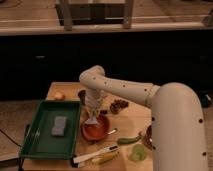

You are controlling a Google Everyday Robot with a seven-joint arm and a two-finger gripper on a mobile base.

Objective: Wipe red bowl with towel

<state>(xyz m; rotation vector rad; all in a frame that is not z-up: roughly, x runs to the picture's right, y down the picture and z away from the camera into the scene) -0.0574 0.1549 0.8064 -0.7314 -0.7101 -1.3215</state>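
Over the middle left part of the desk (131,116), the gripper (93,114) points straight down with a pale towel (93,120) hanging from its tip, so it appears pinched on the cloth (the fingers themselves are too hidden to be sure). The towel's lower edge reaches into the red bowl (96,129), which sits just right of the green tray (47,131).

To wipe well, I judge the cloth should be pressed lightly to the bowl's floor and swept in small circles, keeping pressure gentle so the bowl does not slide toward the tray or onto the spoon-like utensil (111,132) at its right rim. A sponge (59,125) lies in the tray, and a green pepper (129,139) and a banana (106,158) lie nearer the front edge; none should need touching.
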